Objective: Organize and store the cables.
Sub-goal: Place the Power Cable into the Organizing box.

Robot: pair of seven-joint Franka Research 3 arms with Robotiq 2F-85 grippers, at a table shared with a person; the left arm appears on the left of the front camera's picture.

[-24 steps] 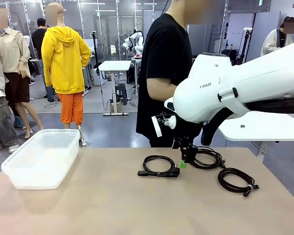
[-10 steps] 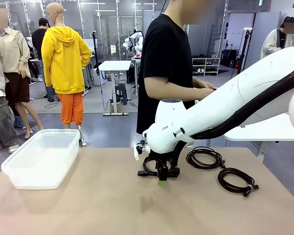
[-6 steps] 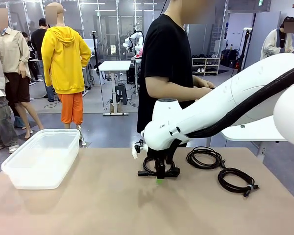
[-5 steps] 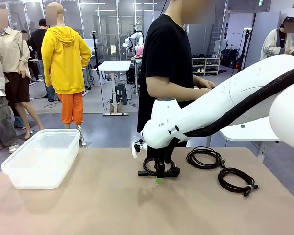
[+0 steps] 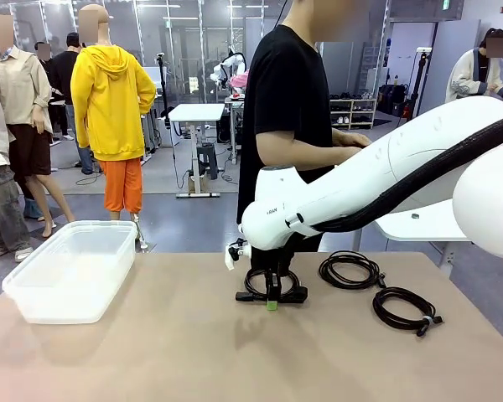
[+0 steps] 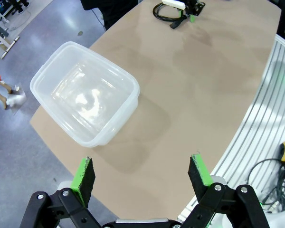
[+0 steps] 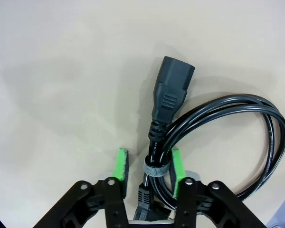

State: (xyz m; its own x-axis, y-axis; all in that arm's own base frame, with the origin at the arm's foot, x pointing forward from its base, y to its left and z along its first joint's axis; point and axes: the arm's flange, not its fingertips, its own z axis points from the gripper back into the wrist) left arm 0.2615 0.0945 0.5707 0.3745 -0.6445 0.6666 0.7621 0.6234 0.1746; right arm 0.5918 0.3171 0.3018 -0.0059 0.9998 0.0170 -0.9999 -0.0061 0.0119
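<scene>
Since the right gripper (image 7: 148,160) has its jaws closing on the cable (image 7: 232,105) at the strap (image 7: 155,169), plug (image 7: 171,90) just past the tips, once closed, lift straight, w/o twisting. Left gripper (image 6: 141,160): jaws wide, tub (image 6: 132,85) ahead.

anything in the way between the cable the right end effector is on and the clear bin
Nothing visible. The right end effector is closing on the coiled cable, and only bare table lies between it and the clear bin to the left. The other two coils sit to its right, off that path.
</scene>
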